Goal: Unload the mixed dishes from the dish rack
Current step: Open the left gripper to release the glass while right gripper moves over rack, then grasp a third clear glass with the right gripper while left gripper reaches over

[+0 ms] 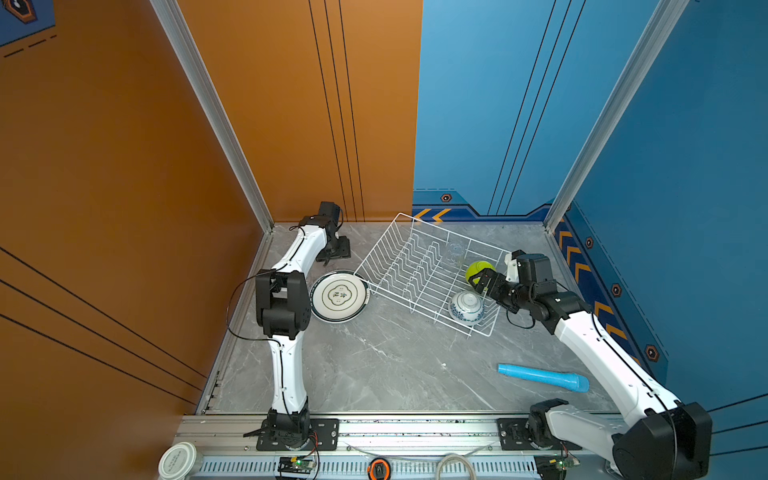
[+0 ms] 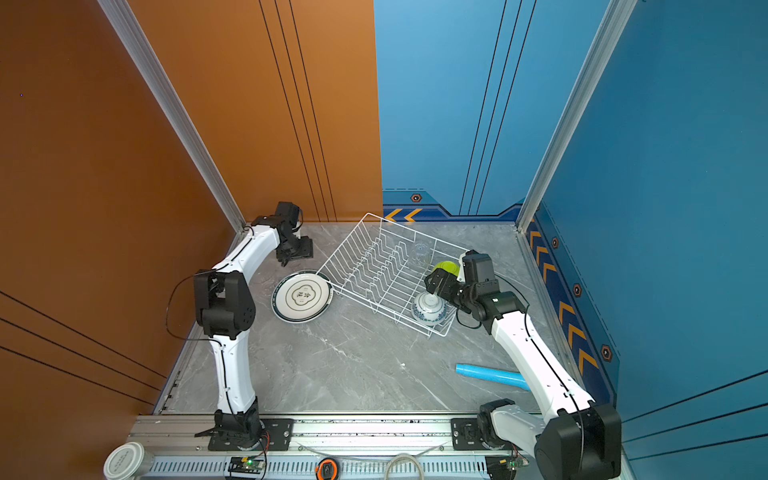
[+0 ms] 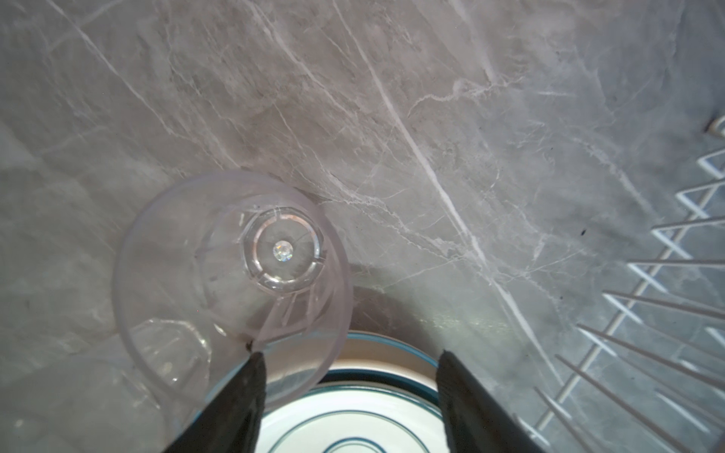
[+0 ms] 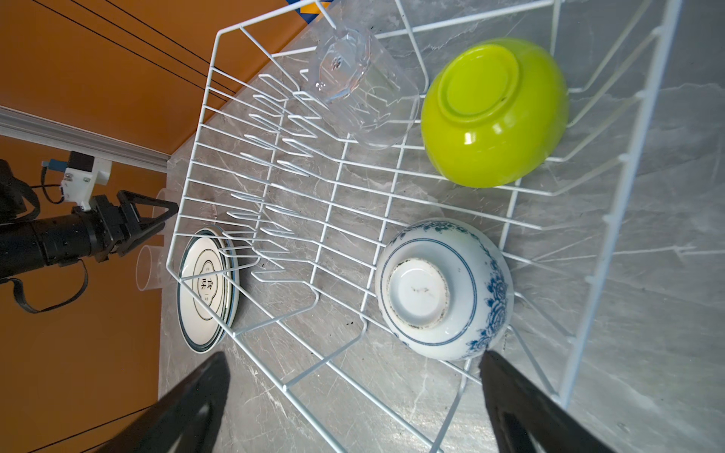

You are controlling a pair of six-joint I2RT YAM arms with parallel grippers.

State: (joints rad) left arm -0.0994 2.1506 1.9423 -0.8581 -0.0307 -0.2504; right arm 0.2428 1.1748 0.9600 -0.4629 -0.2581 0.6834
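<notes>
In both top views the rack point(image 1: 411, 270) stands slanted at the far part of the surface point(image 1: 374, 365). Three dishes are inside it: a glass cup point(image 1: 456, 254), a green bowl point(image 1: 478, 270) and a patterned bowl point(image 1: 466, 307). A plate point(image 1: 340, 296) lies outside, just beside the rack's corner. Your left hand point(image 1: 334, 251) is beyond the plate, near the orange wall. Your right hand point(image 1: 477, 282) hovers over the rack, between the two bowls. A blue tube point(image 1: 542, 377) lies well apart and is no dish.

In the left wrist view the left hand has its fingers point(image 3: 239, 404) far apart and grips nothing. A standing cup point(image 3: 231, 282) is upright on the surface, mouth up, just beside the plate, with its rim at one finger.

In the right wrist view the right hand is wide open and empty, above the patterned bowl. Both bowls are upside down, and the glass cup leans tilted on the wires.

I judge that the unloading is about half done and that the right hand is preparing the next pick. The patterned bowl is nearest. It is round and smooth, so you should lower the hand straight and close on the raised foot ring or the wall, clear of the wires.
</notes>
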